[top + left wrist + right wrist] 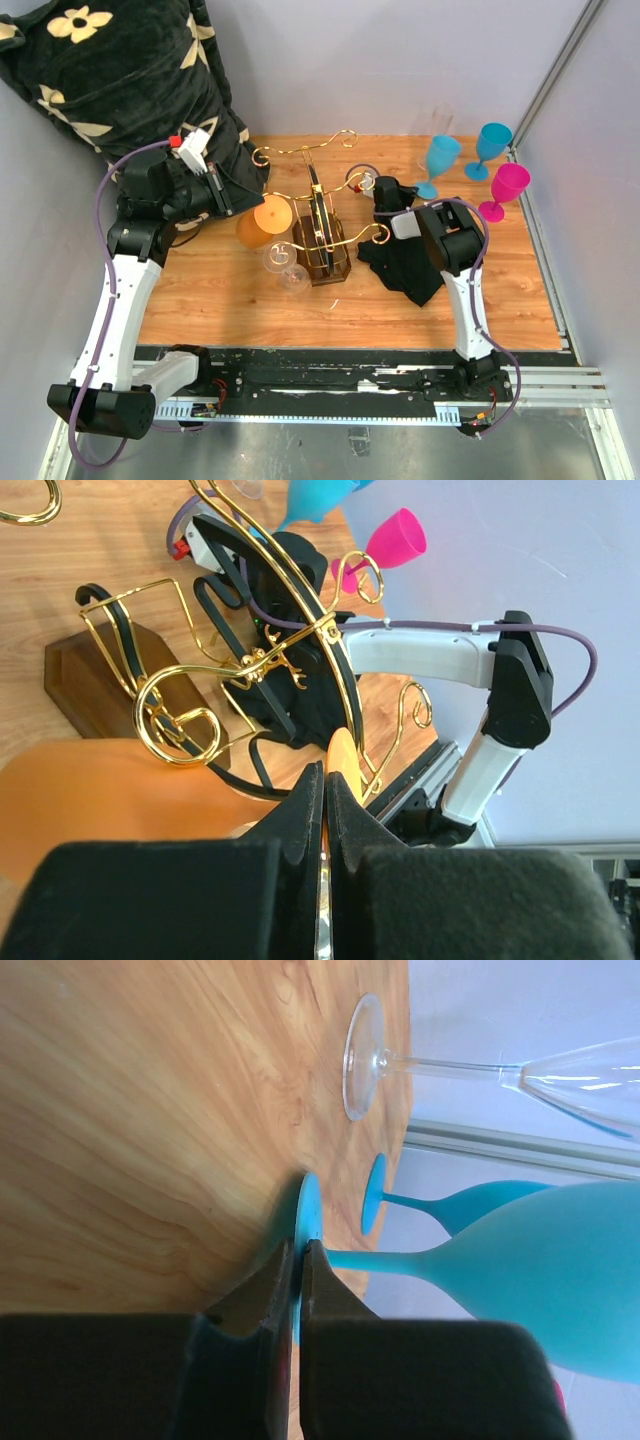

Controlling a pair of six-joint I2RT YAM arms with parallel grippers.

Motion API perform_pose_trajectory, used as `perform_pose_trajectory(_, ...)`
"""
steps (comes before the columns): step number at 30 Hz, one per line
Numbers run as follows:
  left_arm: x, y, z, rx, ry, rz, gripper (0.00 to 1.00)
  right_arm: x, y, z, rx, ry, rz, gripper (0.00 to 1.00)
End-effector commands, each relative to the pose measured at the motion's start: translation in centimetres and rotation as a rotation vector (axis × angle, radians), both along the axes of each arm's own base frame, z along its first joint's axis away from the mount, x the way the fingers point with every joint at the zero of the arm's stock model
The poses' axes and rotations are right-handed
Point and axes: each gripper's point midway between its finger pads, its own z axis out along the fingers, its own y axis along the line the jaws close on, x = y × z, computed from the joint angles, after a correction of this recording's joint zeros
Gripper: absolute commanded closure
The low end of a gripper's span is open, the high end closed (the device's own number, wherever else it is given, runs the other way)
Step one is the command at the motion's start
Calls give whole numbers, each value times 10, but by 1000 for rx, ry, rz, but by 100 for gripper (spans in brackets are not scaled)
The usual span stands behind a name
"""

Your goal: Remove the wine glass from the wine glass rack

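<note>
The wine glass rack (322, 215), gold wire on a dark wooden base, stands mid-table. It also shows in the left wrist view (250, 665). An orange wine glass (268, 218) is at the rack's left side. My left gripper (326, 775) is shut on the thin edge of its foot (345, 765), with the orange bowl (110, 800) to the left. A clear glass (285, 268) sits at the rack's front left. My right gripper (298, 1250) is shut on the foot (308, 1210) of a blue glass (440, 160) standing right of the rack.
A second blue glass (491, 145), a magenta glass (508, 185) and a clear flute (480, 1065) stand at the back right. A black cloth (405, 265) lies under the right arm. A black flowered cushion (120, 70) fills the back left.
</note>
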Motion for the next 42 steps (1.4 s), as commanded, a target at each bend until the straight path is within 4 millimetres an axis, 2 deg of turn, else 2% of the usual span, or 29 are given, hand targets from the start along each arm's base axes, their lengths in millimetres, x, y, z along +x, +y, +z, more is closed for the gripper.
perform_pose_trajectory(1, 0, 0, 9, 12, -35, -11, 99, 0, 12, -17, 31, 12, 5, 99)
perform_pose_trajectory(6, -1, 4, 12, 27, -40, 2, 99, 0, 15, -27, 63, 49, -3, 98)
perform_pose_trajectory(9, -1, 4, 9, 28, -30, 4, 100, 0, 20, -32, 93, 97, 6, 84)
perform_pose_trajectory(10, -1, 4, 8, 28, -30, 5, 99, -1, 22, -34, 112, 113, 11, 83)
perform_pose_trajectory(15, -1, 5, 6, 31, -23, 10, 100, -5, 30, -42, 180, 177, 30, 94)
perform_pose_trajectory(20, -4, 6, 7, 36, -28, 13, 99, -13, 37, -43, 233, 224, 42, 73)
perform_pose_trajectory(23, -4, 7, 6, 40, -25, 15, 100, -21, 40, -39, 271, 253, 49, 61)
perform_pose_trajectory(30, -6, 6, 4, 28, -23, 13, 99, -42, 61, -25, 429, 347, 120, 47)
perform_pose_trajectory(36, -9, 6, 4, 33, -29, 8, 99, -63, 89, -7, 641, 468, 212, 27)
perform_pose_trajectory(40, -13, 3, 1, 27, -26, -20, 99, -73, 107, 10, 784, 549, 232, 27)
perform_pose_trajectory(42, -16, 2, 3, 23, -34, -35, 99, -74, 115, 25, 831, 555, 252, 28)
